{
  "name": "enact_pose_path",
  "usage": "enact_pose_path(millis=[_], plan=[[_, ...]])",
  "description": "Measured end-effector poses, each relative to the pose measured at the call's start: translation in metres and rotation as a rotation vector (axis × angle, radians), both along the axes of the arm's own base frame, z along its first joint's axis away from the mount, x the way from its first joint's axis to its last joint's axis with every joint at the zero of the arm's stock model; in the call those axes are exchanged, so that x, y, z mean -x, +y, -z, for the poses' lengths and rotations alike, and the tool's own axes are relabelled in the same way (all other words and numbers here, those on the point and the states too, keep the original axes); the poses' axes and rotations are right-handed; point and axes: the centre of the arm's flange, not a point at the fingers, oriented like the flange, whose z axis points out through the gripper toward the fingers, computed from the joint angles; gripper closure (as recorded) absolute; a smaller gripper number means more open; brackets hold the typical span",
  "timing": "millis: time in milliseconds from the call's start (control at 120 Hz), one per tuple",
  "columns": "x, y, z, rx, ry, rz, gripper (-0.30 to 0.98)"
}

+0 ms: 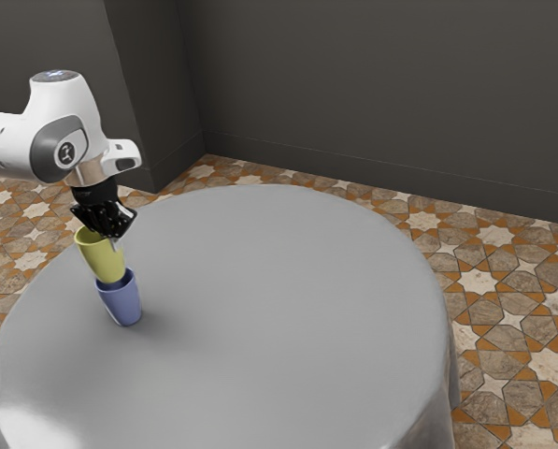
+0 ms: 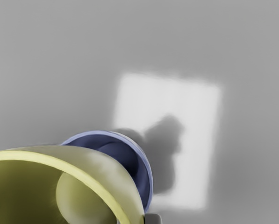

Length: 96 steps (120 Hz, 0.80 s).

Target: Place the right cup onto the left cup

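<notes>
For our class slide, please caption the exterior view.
The hand grips a yellow cup at the mouth of a blue cup, round grey table beneath.

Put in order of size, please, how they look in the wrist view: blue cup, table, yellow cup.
1. Table
2. Yellow cup
3. Blue cup, partly covered

The yellow cup is nearer the camera, so true cup sizes are unsure.

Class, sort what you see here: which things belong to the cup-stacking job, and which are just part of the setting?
Part of the job:
- yellow cup, held at its rim
- blue cup, right below it
- black two-finger gripper, shut on the yellow cup

Just there:
- round gray table, bearing the blue cup
- patterned tile floor
- dark wall
</notes>
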Motion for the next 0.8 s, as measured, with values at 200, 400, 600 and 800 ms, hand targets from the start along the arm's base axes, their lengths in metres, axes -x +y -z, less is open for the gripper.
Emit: enact_pose_path(millis=[200, 400, 600, 800], plan=[[0.000, 0.003, 0.003, 0.000, 0.005, -0.005, 0.78], [-0.001, 0.001, 0.007, 0.001, 0.013, -0.002, 0.78], [-0.003, -0.001, 0.010, 0.001, 0.018, 0.003, 0.78], [-0.004, -0.003, 0.013, 0.001, 0.021, 0.005, 0.78]])
